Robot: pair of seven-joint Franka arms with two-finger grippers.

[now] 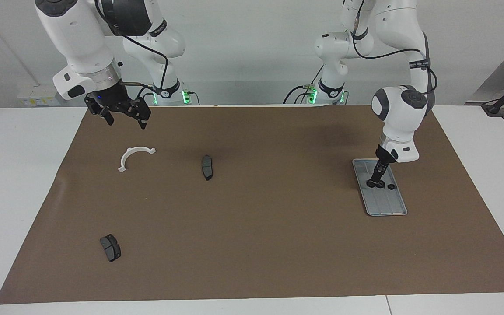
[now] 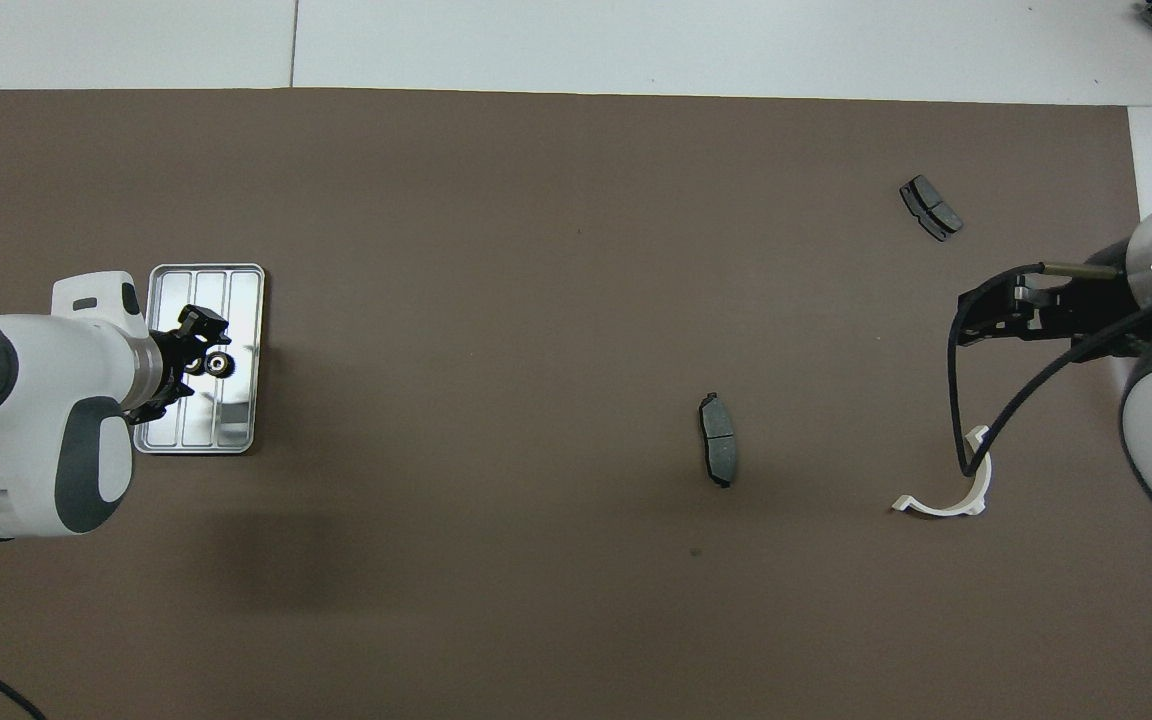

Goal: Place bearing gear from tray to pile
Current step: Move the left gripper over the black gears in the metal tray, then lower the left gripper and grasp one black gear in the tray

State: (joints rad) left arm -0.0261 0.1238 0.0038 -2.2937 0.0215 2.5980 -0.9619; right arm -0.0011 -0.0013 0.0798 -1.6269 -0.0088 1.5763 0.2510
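Works over brown mat (image 1: 252,245). Sets left gripper (image 1: 373,182) down inside the tray (image 1: 387,205); cannot tell whether gripping. Holds right gripper (image 1: 123,118) open in the air, waiting, near white bracket (image 1: 134,156), two brake pads (image 1: 207,167) (image 1: 110,247) well apart from it. Shows two black gears (image 2: 220,364) right at left claw's tip, smaller gear (image 1: 391,187) just beside.

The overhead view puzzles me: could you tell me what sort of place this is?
Probably a robotics lab bench set up for sorting mechanical parts: a brown mat over a white table, a metal tray of small black gears, and brake pads lying about.
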